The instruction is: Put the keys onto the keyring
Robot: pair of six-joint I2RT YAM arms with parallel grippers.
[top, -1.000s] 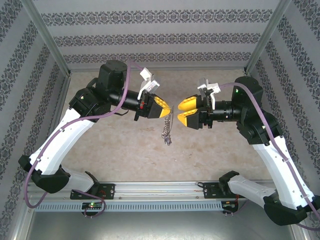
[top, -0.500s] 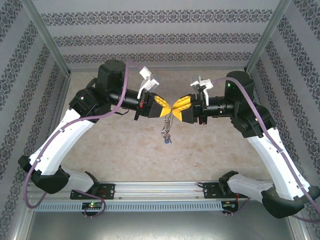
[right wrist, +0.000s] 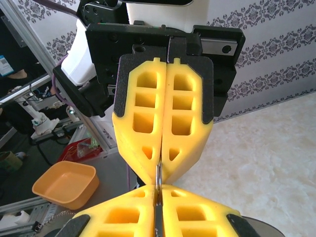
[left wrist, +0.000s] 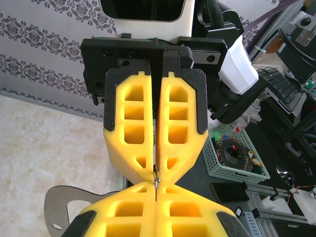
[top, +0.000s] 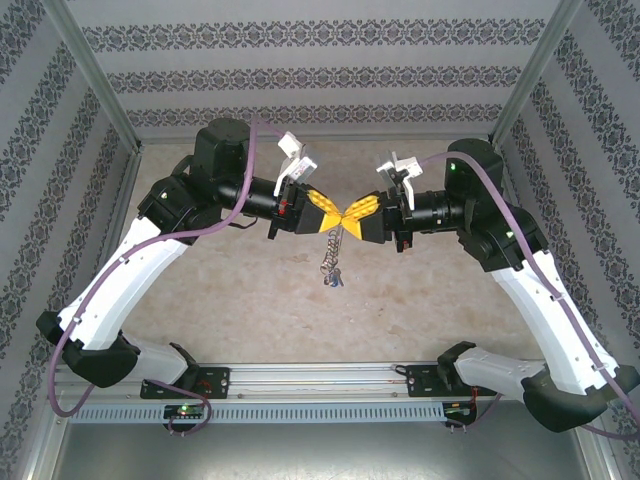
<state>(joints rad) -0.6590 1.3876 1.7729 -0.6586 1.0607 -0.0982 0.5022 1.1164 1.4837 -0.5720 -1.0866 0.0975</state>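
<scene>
Thin grey metal keyring point(top: 332, 255), matt yellow plastic tool fingers point(left wrist: 131, 123), smooth marbled table point(top: 250, 295)

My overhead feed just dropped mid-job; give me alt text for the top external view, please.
The left gripper and right gripper meet tip to tip above the middle of the table, the left shut on the thin metal keyring, the right still closing on it. Its string of grey metal pieces hangs below them, with the small blue-headed key at the bottom.

we stand in a robotics lab: a keyboard point(left wrist: 282, 87) and parts basket point(left wrist: 217, 154) at right, an aluminium frame point(top: 95, 75) at upper left.
</scene>
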